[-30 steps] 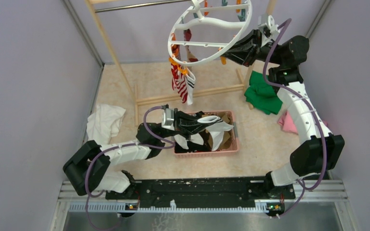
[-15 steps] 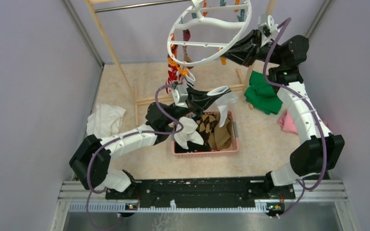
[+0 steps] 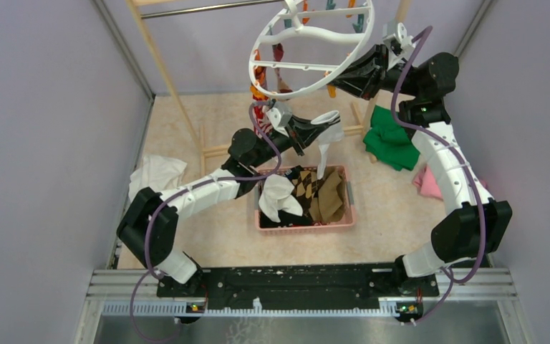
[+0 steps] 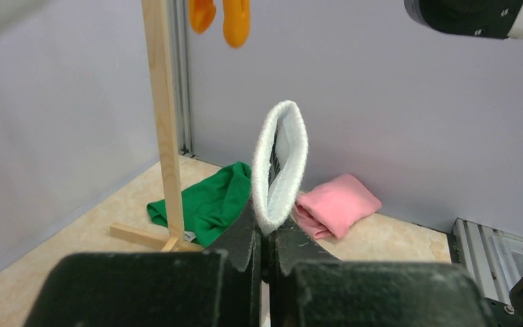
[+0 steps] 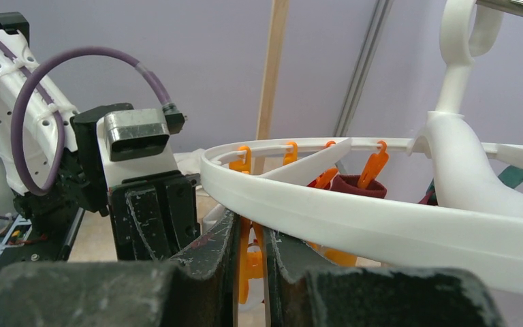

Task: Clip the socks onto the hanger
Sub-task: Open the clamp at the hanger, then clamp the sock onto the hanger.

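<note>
My left gripper (image 3: 311, 127) is shut on a white sock (image 3: 326, 140), held in the air above the basket and just below the hanger (image 3: 286, 77). In the left wrist view the sock's cuff (image 4: 280, 163) stands up as a loop from between the closed fingers of the left gripper (image 4: 267, 235). My right gripper (image 3: 344, 77) reaches under the ring's right side. In the right wrist view this right gripper (image 5: 253, 238) is shut on an orange peg (image 5: 250, 262) beneath the white ring (image 5: 354, 212). A maroon sock (image 5: 354, 185) hangs from pegs further along.
A pink basket (image 3: 304, 227) below holds more socks, one brown argyle (image 3: 324, 192) and one white with black (image 3: 279, 199). A green cloth (image 3: 389, 140) and a pink cloth (image 3: 426, 183) lie at the right, a white cloth (image 3: 154, 179) at the left. The wooden rack frame (image 3: 165, 64) stands behind.
My left arm has carried the white sock back toward the hanger. The right arm has stayed put.
</note>
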Controlling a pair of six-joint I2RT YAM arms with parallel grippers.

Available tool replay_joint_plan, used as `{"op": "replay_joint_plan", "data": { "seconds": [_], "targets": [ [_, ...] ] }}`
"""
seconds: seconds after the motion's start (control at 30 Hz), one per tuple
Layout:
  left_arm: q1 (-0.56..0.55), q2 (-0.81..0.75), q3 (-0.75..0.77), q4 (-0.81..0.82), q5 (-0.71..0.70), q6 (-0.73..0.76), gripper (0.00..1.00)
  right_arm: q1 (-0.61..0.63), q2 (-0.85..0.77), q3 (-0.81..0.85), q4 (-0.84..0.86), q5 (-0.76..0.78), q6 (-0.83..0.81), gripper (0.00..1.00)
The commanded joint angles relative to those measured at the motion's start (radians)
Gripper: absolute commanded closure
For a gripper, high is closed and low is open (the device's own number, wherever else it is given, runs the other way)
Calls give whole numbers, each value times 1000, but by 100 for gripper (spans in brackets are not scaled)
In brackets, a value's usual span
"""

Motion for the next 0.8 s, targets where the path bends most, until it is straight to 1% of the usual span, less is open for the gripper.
{"op": "replay_joint_plan", "data": {
  "seconds": [0.0,0.43,0.77],
  "targets": [
    [6,11,86,13,11,-16,100,11,-28,6,22,-16,18,93],
    [14,65,186,-81,-29,-35,100,15,-30,3,21,-18,19,93],
    [25,72,216,-89,-37,-57,100,14,-29,-6,20,-20,16,94]
  ]
}}
